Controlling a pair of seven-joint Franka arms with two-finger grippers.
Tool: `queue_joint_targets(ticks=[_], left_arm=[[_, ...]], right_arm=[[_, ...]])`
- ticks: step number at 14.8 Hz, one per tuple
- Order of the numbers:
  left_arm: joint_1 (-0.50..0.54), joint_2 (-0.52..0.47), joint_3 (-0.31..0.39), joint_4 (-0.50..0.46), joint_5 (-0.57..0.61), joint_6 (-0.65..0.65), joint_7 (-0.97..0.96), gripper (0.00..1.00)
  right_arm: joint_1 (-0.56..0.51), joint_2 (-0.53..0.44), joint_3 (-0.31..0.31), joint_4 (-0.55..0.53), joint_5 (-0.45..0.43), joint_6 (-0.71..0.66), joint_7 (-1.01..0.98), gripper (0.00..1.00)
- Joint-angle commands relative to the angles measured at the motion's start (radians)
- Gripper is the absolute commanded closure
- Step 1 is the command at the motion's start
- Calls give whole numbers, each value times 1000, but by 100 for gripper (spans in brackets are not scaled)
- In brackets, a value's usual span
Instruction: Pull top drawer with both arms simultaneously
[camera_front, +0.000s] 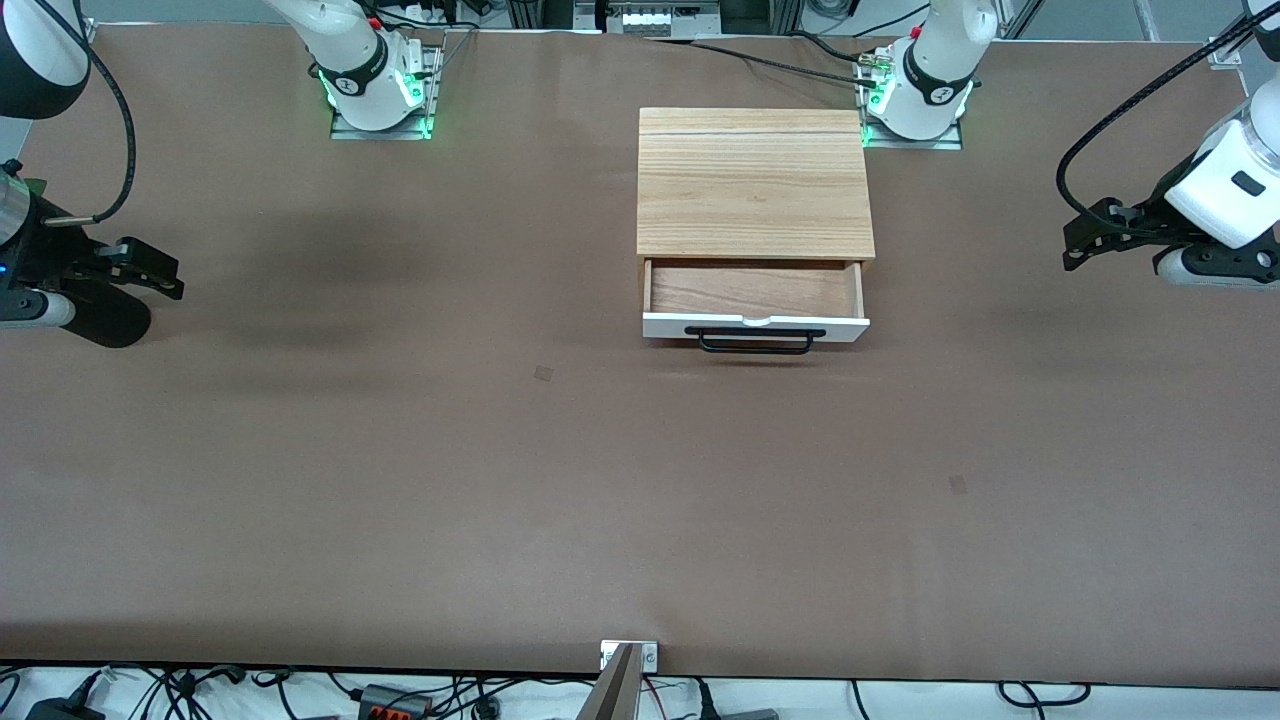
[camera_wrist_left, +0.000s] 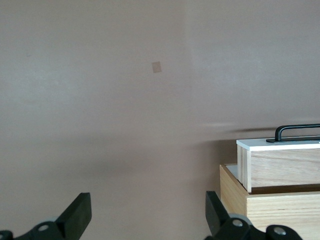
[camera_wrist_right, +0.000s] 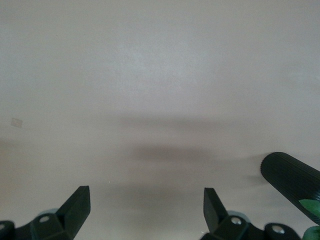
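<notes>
The top drawer (camera_front: 755, 327) stands partly pulled out of the wood-grain cabinet (camera_front: 754, 182), and its brown inside shows. Its white front carries a long black bar handle (camera_front: 756, 342). In the left wrist view the drawer (camera_wrist_left: 280, 167) juts from the cabinet (camera_wrist_left: 270, 212) with the handle (camera_wrist_left: 297, 131) on its front. My left gripper (camera_front: 1082, 240) hangs open over the table's end on the left arm's side, well apart from the drawer, its jaws (camera_wrist_left: 148, 210) holding nothing. My right gripper (camera_front: 160, 272) hangs open over the table's end on the right arm's side, also empty (camera_wrist_right: 146, 205).
Both arm bases (camera_front: 375, 85) (camera_front: 920, 90) stand at the table's edge farthest from the front camera. Small square marks (camera_front: 543, 373) (camera_front: 958, 484) lie on the brown tabletop. A black ribbed cylinder (camera_wrist_right: 292, 182) sits beside my right gripper.
</notes>
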Motion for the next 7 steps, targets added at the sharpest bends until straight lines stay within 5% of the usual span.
queue_joint_targets(ticks=[1, 7], left_arm=[[-5, 16, -2, 34, 22, -24, -5, 0], [-7, 16, -2, 34, 22, -26, -5, 0]], right_arm=[[-4, -3, 3, 11, -1, -9, -4, 0], [-12, -4, -3, 13, 3, -3, -8, 0]])
